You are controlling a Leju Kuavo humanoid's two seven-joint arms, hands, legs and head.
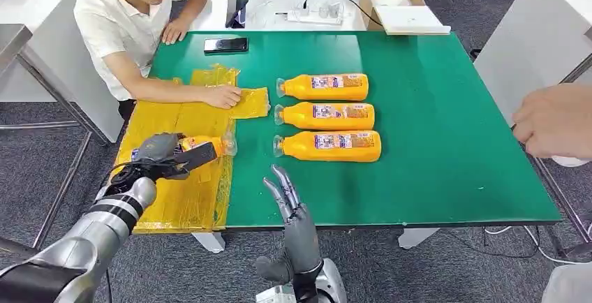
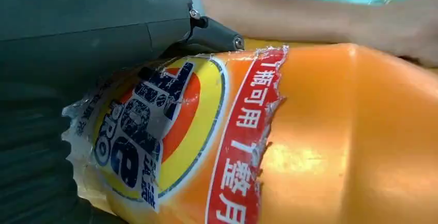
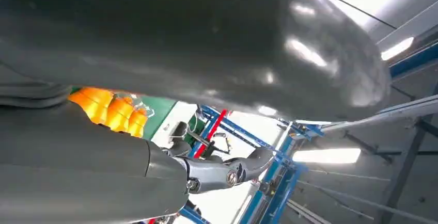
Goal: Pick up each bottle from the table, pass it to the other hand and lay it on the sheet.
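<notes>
- The left hand (image 1: 167, 155) grasps an orange detergent bottle (image 1: 206, 144) around its body, holding it lying sideways low over the yellow plastic sheet (image 1: 178, 202); whether the bottle already touches the sheet is hard to tell from the head view.
- In the left wrist view the held bottle (image 2: 320, 141) sits right against the hand (image 2: 88, 33), and its printed label (image 2: 170, 136) is torn and peeling along its edges.
- The held bottle's clear cap points away from the sheet, toward the three bottles lying on the green table (image 1: 433, 177).
- Those three orange bottles lie side by side beyond the sheet's right edge, caps toward the sheet: the far bottle (image 1: 324, 87), the middle bottle (image 1: 327, 115) and the near bottle (image 1: 329, 146).
- The right hand (image 1: 292, 209) is released, fingers straight and apart, holding nothing; it stands upright at the table's near edge, just right of the sheet and nearer the robot than the near bottle.
- A seated person (image 1: 129, 17) at the sheet's far side presses one hand (image 1: 223, 96) on the sheet's far end.
- A black phone (image 1: 226, 45) lies on the table beyond the sheet.
- Another person's hand (image 1: 555, 121) reaches in well to the right of the sheet, past the table's right edge.
</notes>
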